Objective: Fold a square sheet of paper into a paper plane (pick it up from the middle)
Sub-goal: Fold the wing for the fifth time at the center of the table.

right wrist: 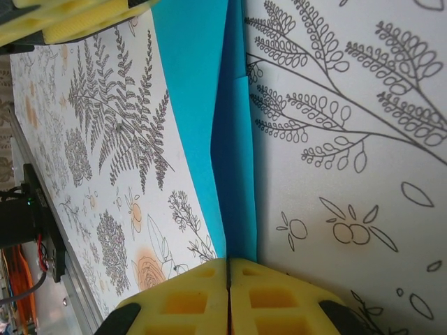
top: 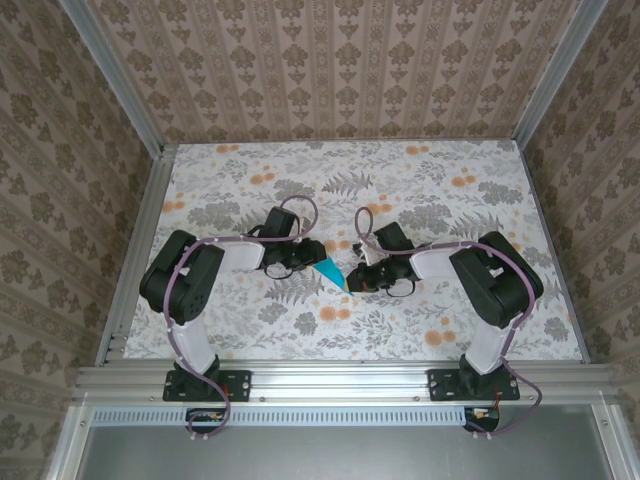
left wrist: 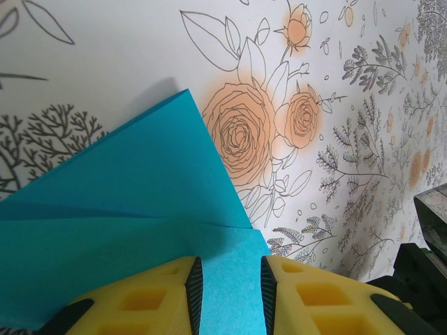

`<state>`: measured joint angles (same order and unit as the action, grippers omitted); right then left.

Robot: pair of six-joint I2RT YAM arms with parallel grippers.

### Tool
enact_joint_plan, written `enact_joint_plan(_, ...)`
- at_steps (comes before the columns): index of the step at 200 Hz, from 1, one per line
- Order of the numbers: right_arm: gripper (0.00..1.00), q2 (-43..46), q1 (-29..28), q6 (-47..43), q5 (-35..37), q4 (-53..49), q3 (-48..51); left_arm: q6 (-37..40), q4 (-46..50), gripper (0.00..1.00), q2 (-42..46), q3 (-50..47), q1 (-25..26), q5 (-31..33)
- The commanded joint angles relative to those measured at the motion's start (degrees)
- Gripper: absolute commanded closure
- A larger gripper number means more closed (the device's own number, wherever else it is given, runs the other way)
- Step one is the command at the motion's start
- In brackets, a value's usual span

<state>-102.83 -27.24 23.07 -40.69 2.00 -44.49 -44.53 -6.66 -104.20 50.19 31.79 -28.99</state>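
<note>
Top external view: one sheet of paper (top: 330,272), bright turquoise, plain, already folded into a small wedge. It lies on the floral table (top: 400,330) at mid-table, between the two end effectors. Long axis diagonal, from far-left to near-right; the narrow tip points near-right.

Left wrist view: sheet of paper (left wrist: 126,209) shows two overlapping layers, an upper flap rising to a sharp corner and a lower panel meeting it along a straight crease. Surface unmarked, partly raised off the table (left wrist: 105,49). Left end effector (left wrist: 230,286): yellow fingers (left wrist: 160,300) stand partly closed, with the paper's edge lying in the gap between them.

Right wrist view: sheet of paper (right wrist: 195,84) runs as a long narrow strip with a raised central fold line, straight away from the camera. Right end effector (right wrist: 228,276): fingers clenched together on the near end of that fold.
</note>
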Motion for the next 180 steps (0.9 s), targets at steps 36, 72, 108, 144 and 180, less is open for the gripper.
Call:
enact_joint_plan(36,0.82,3.4,0.5,1.4,3.0,-4.7,-0.9,0.7,3.9,0.69,-2.0,1.5,-0.7,1.0)
enact_joint_plan(72,0.78,8.7,-0.3,2.4,5.7,-4.2,-1.4,0.8,4.1,0.69,-2.2,1.7,-0.7,0.8)
enact_joint_plan(108,0.78,8.2,-2.7,2.0,7.6,-6.6,-4.3,0.8,4.2,0.69,-2.5,2.0,-0.6,0.6)
enact_joint_plan(144,0.79,4.4,-4.6,1.1,7.6,-9.2,-7.5,0.8,4.2,0.69,-2.6,2.0,-0.5,0.5)
enact_joint_plan(180,0.8,2.2,-4.8,-0.1,8.9,-13.1,-9.0,0.8,4.5,0.69,-2.6,2.1,-0.5,0.6)
